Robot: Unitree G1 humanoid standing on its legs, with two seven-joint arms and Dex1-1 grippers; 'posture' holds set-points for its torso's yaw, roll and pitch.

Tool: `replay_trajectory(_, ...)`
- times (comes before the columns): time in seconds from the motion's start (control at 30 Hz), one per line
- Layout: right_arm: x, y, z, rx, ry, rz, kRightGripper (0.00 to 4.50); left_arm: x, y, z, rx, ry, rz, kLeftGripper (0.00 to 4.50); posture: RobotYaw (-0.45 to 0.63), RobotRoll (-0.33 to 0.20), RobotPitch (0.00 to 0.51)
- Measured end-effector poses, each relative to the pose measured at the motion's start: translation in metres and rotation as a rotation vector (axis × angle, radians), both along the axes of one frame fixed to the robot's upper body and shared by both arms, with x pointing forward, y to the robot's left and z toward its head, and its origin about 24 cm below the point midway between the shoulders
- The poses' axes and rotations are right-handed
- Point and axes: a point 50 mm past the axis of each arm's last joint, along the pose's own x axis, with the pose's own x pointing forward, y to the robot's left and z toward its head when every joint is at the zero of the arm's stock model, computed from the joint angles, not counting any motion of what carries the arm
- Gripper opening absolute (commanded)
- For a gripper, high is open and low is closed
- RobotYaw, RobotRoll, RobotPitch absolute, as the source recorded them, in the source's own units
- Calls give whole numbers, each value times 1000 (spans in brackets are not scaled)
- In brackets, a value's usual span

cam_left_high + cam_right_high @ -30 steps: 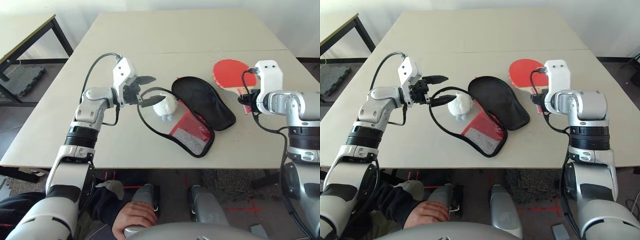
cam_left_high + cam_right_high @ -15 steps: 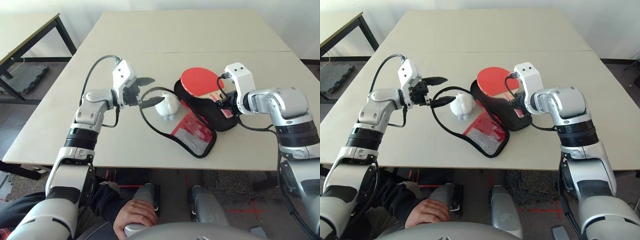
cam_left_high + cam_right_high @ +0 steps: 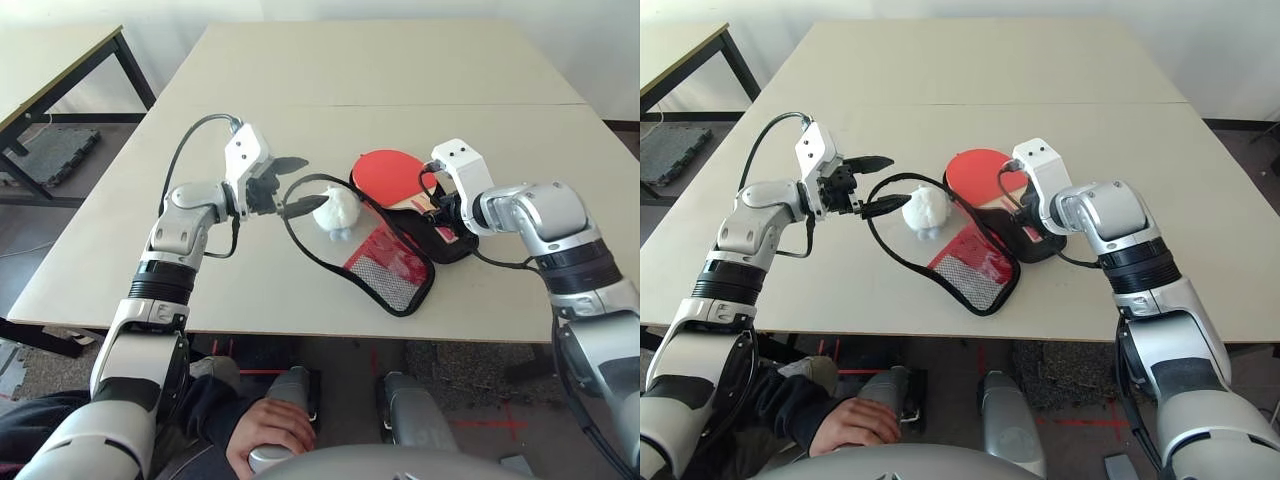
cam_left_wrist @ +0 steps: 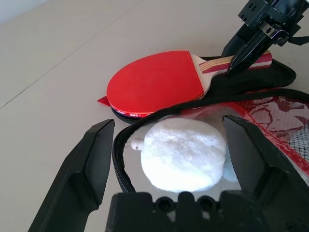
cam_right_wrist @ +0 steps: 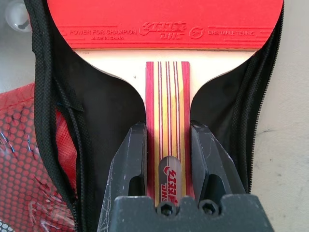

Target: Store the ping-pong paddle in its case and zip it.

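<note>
The case [image 3: 400,250] lies unzipped on the worktop [image 3: 380,70], black lining up, its red mesh-pocket flap folded toward the robot. The ping-pong paddle [image 3: 392,176] rests over the lining, handle pinched by the right gripper [image 5: 169,154]. The left gripper [image 4: 174,164], jaws wide, straddles the case's rim beside the pompom [image 4: 183,154].

We see a pale beige table [image 3: 400,70] made of two tops butted together, a thin seam running left to right across it. At far left stands a second table [image 3: 60,70] with black legs. Beneath that one, a dark mat [image 3: 45,155] lies on the grey floor [image 3: 70,215].
</note>
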Motion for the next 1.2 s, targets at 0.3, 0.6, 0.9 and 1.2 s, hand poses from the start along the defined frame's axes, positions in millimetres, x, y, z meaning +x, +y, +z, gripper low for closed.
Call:
replay_trajectory(0.3, -1, 0, -2, -6, 3, 8, 1078, 0, 0, 0, 0, 0, 0, 4500, 76, 0, 80)
replay_trajectory(0.6, -5, 0, -5, -7, 13, 11, 1078, 0, 0, 0, -2, 0, 4, 4500, 71, 0, 84)
replay_trajectory(0.9, -8, -1, -5, -11, 14, 11, 1078, -1, 1, -5, -3, 12, 9, 4500, 72, 0, 82)
replay_trajectory(1.2, -9, -1, -5, -9, 16, 13, 1078, -1, 1, -5, -3, 15, 10, 4500, 78, 0, 89)
